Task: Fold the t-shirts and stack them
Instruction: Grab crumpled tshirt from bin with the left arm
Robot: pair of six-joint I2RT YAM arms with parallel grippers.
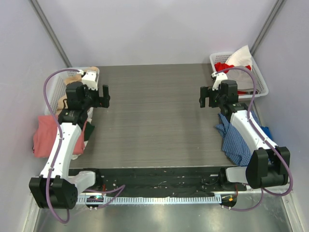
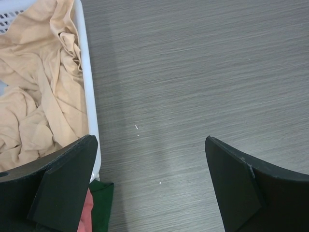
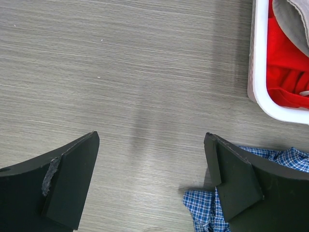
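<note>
A tan t-shirt (image 2: 38, 96) lies crumpled in the white basket (image 2: 90, 96) at the table's left edge, and shows partly under the arm as tan t-shirt (image 1: 65, 101). A salmon-pink t-shirt (image 1: 46, 137) lies bunched on the table in front of that basket; its edge (image 2: 87, 215) peeks beside my left finger. My left gripper (image 1: 103, 95) (image 2: 150, 142) hovers open over bare table, just right of the basket. My right gripper (image 1: 206, 96) (image 3: 151, 137) is open too, over bare table, holding nothing.
A second white basket (image 1: 260, 79) (image 3: 258, 72) at the back right holds a red cloth (image 3: 285, 72) and a pale grey one (image 3: 294, 19). A blue checked shirt (image 1: 234, 137) (image 3: 203, 208) lies under my right arm. A dark green cloth (image 2: 102, 205) lies by the pink shirt.
</note>
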